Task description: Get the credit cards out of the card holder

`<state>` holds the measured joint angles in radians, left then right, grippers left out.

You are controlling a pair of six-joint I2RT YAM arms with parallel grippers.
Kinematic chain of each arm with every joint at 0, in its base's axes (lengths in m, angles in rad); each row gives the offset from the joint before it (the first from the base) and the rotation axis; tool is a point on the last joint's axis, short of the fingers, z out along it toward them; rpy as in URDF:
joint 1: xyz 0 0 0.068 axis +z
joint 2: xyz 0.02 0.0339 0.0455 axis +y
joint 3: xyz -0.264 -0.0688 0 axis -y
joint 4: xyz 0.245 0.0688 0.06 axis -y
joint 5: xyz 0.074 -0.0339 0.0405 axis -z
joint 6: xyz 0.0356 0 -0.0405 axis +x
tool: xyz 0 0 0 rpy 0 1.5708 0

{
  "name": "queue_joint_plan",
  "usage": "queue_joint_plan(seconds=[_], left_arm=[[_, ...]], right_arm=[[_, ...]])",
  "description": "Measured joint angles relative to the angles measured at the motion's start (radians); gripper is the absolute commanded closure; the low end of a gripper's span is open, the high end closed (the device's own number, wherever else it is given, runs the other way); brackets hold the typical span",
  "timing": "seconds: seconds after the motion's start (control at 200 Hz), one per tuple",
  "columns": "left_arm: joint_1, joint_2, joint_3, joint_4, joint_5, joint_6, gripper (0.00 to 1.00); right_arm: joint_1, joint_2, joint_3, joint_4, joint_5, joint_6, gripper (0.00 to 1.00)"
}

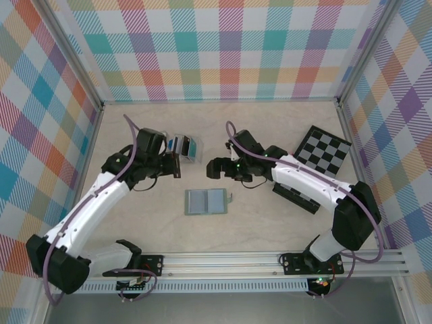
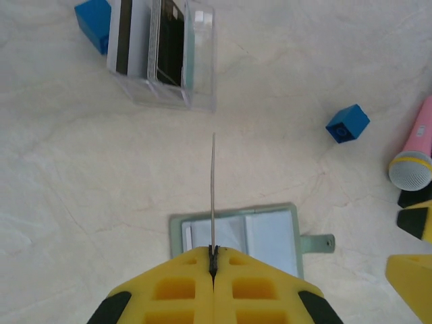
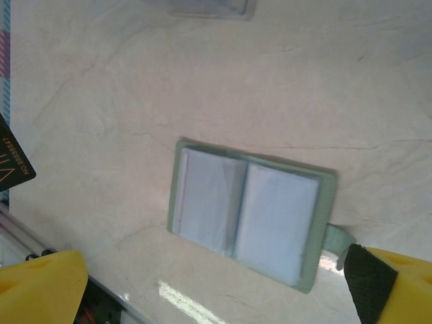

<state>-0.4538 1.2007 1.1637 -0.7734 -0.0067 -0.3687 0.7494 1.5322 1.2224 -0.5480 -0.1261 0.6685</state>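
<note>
Nearest the left wrist camera, the left gripper has its yellow fingers pressed together on a thin card, seen edge-on and standing straight out from the tips. Beyond the card's tip stands a clear stand of upright black and white cards, with a blue block touching its far-left corner. A second blue block lies apart to the right, near a pink microphone. On the table, a checkerboard lies tilted by the right edge, partly under the right arm. The card holder lies open and flat between the two arms, near the middle of the near edge. Its pale inner panels face up, its long axis runs along that edge, its fold lies across it, and its strap sticks out toward the right edge. In the left wrist view the held card crosses in front of the holder's left panel. The right gripper is spread wide and grips nothing, one finger off each end of the holder. Its dark-tipped finger looks just beside the strap in the right wrist view, but is well above it and does not touch it.
</note>
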Motion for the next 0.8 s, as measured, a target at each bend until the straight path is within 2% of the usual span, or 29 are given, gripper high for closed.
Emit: queue_joint_plan(seconds=[0.18, 0.415, 0.605, 0.8], left_arm=[[0.042, 0.241, 0.137, 0.042, -0.014, 0.088, 1.0], [0.103, 0.554, 0.397, 0.042, -0.01, 0.176, 1.0], [0.13, 0.724, 0.573, 0.001, -0.001, 0.229, 1.0], [0.137, 0.801, 0.621, -0.037, 0.003, 0.262, 1.0]], right_arm=[[-0.079, -0.001, 0.0, -0.007, 0.018, -0.003, 0.0], [-0.147, 0.037, 0.002, -0.015, 0.013, -0.003, 0.0], [-0.151, 0.076, 0.011, -0.031, 0.008, -0.003, 0.0], [-0.154, 0.086, 0.035, -0.044, 0.001, -0.004, 0.0]])
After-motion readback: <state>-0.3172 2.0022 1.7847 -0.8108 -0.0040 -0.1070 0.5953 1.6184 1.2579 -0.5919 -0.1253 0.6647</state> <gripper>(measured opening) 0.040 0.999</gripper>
